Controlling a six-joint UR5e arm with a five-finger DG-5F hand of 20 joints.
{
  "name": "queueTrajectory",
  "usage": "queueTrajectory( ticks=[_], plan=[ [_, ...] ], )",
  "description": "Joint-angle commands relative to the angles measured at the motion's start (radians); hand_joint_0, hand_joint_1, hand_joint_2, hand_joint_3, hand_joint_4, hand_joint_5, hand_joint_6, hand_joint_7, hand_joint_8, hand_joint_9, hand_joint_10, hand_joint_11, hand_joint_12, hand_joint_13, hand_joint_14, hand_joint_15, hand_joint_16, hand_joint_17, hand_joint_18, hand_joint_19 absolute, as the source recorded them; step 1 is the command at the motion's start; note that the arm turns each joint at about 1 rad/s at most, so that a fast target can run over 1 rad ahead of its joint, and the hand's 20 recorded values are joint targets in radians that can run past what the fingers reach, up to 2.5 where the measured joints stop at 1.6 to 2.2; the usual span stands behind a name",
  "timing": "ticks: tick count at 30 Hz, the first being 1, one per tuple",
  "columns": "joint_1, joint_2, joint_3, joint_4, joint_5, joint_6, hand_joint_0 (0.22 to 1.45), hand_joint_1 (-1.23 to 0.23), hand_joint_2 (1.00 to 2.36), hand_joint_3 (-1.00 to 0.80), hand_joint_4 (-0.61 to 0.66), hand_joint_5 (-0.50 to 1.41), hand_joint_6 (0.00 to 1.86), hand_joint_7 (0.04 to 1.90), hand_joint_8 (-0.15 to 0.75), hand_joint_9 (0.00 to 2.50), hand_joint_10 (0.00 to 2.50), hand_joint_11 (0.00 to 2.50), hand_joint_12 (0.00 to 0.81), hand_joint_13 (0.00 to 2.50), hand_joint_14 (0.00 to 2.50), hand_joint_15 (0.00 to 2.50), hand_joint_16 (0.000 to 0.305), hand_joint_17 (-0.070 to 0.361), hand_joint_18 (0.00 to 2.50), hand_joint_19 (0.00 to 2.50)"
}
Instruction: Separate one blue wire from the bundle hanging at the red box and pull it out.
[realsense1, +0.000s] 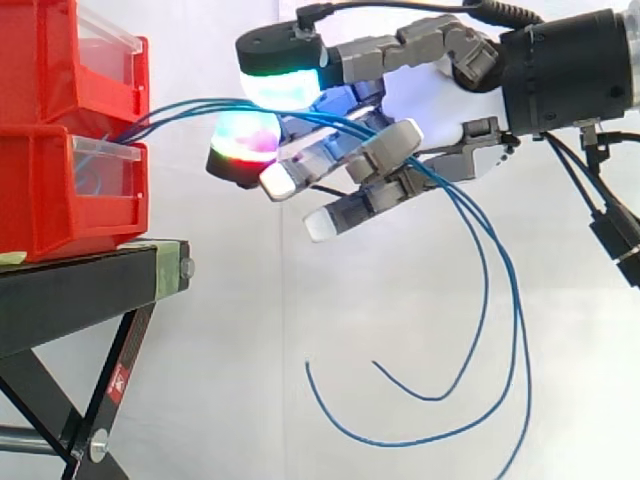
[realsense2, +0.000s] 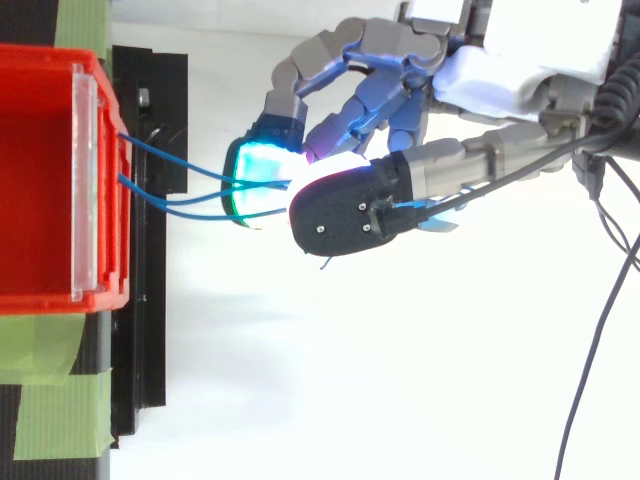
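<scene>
A bundle of thin blue wires (realsense1: 180, 108) comes out between the two stacked red bins (realsense1: 70, 190) at the left and arcs right into my hand (realsense1: 430, 90). The wires pass between the cyan-glowing pad (realsense1: 280, 85) on top and the red-green-glowing pad (realsense1: 245, 135) below, then run across the curled fingers. Behind the fingers the loose ends (realsense1: 490, 300) hang down in long curves. From above, the wires (realsense2: 175, 170) leave the bin's front (realsense2: 95, 170) apart from one another and meet under the upper pad (realsense2: 255, 175). The hand (realsense2: 500, 75) reaches in from the right.
The bins stand on a black stand (realsense1: 90, 280) with slanted legs. Green tape (realsense2: 50, 400) marks the stand beside the bin. A white curtain hangs behind, and open air lies below and right of the hand where the wires dangle.
</scene>
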Motion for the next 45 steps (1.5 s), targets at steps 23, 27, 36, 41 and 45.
queueTrajectory(
  ticks=[23,27,36,41,45],
  plan=[
    [-0.001,0.056,0.007,0.003,0.0,-0.209,0.61,-0.71,1.02,-0.09,0.19,-0.17,0.85,0.85,0.395,0.94,0.02,0.69,0.428,1.65,0.0,1.5,0.06,0.134,0.9,0.46],
    [-0.001,0.056,0.007,0.06,0.0,-0.29,0.61,-0.73,1.02,-0.11,0.2,-0.17,0.85,0.84,0.392,0.94,0.02,0.7,0.416,1.64,0.0,1.52,0.059,0.133,0.89,0.46],
    [-0.002,0.058,0.007,0.104,0.001,-0.367,0.6,-0.78,1.02,-0.14,0.21,-0.17,0.85,0.85,0.382,0.92,0.02,0.72,0.409,1.62,0.0,1.52,0.057,0.129,0.87,0.46],
    [-0.001,0.056,0.006,0.103,0.017,-0.355,0.6,-0.79,1.02,-0.15,0.21,-0.18,0.86,0.85,0.378,0.91,0.02,0.7,0.406,1.61,0.0,1.52,0.057,0.128,0.85,0.47],
    [-0.001,0.056,0.007,0.1,0.018,-0.324,0.6,-0.8,1.02,-0.15,0.21,-0.18,0.86,0.87,0.374,0.9,0.02,0.71,0.394,1.6,0.0,1.53,0.056,0.126,0.84,0.48]
  ],
)
